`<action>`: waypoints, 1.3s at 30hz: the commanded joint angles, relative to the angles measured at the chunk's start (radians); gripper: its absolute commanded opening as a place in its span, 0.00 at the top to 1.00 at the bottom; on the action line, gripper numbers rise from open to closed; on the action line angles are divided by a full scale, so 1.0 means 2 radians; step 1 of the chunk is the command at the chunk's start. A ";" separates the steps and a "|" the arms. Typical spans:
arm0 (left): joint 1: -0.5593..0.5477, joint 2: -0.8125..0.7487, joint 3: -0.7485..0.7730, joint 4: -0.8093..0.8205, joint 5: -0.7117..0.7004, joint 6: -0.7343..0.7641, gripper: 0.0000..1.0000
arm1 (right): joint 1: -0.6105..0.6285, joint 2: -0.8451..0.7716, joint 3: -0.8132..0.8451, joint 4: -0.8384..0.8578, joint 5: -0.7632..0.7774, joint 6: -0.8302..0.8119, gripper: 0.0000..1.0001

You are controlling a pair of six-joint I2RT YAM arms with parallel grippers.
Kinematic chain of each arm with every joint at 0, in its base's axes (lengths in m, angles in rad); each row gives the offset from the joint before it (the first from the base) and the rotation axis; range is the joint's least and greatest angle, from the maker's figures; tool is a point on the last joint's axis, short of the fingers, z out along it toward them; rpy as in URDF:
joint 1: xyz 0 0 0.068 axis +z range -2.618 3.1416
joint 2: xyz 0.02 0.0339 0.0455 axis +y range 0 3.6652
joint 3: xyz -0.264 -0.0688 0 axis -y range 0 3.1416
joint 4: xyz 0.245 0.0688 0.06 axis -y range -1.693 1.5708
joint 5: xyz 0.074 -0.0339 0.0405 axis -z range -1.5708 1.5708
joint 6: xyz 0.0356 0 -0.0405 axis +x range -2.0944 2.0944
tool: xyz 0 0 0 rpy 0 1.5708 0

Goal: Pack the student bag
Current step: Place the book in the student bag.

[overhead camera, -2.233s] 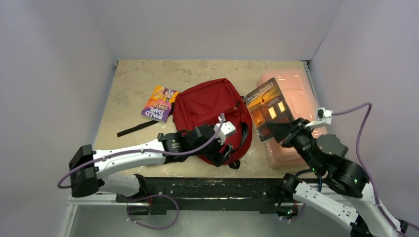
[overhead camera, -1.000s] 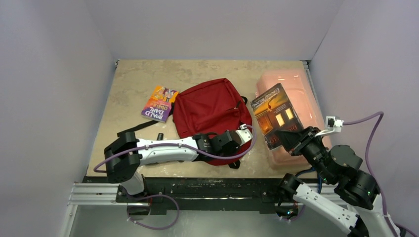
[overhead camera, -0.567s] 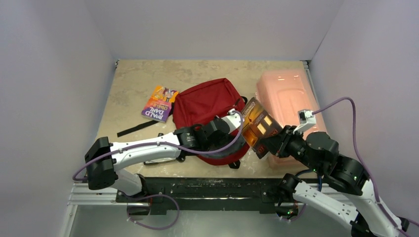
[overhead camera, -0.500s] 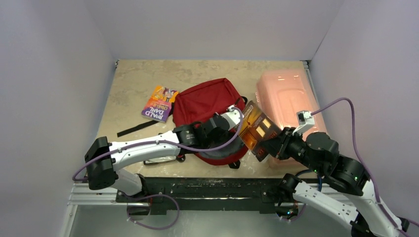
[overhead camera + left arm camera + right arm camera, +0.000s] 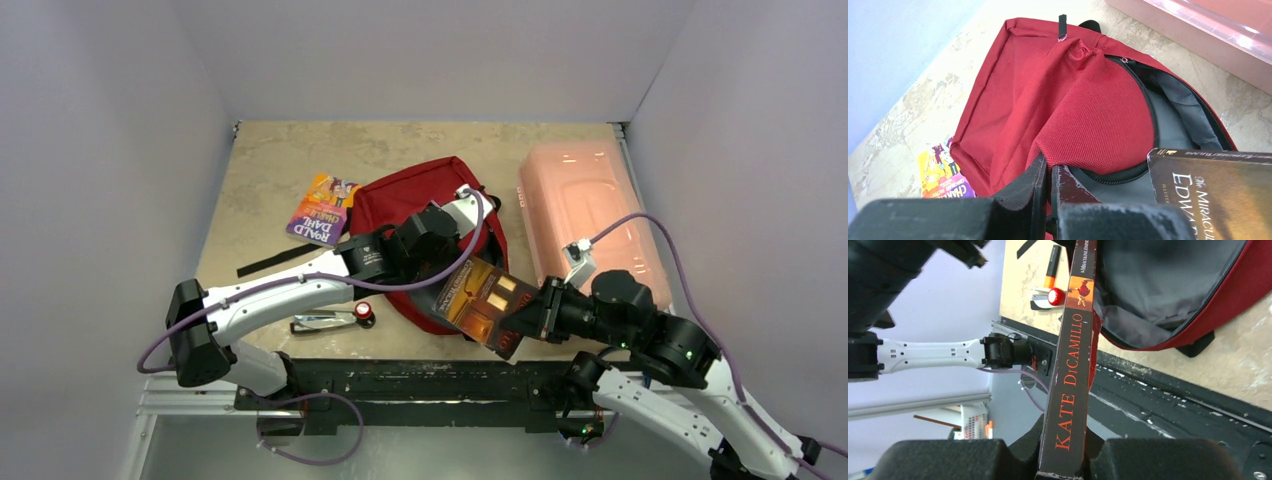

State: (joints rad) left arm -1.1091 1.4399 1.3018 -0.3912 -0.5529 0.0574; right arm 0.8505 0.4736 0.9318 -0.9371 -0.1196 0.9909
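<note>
Right end effector [image 5: 522,320] has the book [image 5: 478,303] clamped, long edge aimed upper left at the backpack [image 5: 400,205] mouth. Left end effector [image 5: 1049,176], pinched on its fabric, holds it open.

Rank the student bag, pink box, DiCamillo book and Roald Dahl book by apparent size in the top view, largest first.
1. student bag and pink box: near equal, both partly covered.
2. DiCamillo book, held nearer the camera, so unsure.
3. Roald Dahl book.
</note>
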 commanded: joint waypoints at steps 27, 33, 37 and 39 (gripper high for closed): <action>-0.026 -0.112 -0.083 0.122 0.075 0.103 1.00 | 0.001 0.176 -0.198 0.569 0.216 0.243 1.00; -0.025 -0.117 -0.083 0.124 0.078 0.108 1.00 | 0.001 0.266 -0.220 0.719 0.227 0.205 1.00; -0.023 -0.119 -0.083 0.125 0.075 0.111 1.00 | 0.001 0.323 -0.207 0.770 0.231 0.184 1.00; -0.021 -0.119 -0.083 0.124 0.074 0.108 1.00 | 0.001 0.347 -0.212 0.800 0.243 0.182 1.00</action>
State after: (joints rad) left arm -1.1473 1.2495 1.1252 -0.2474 -0.4263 0.2569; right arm 0.8516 1.1156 0.4824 0.3954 0.2966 1.3972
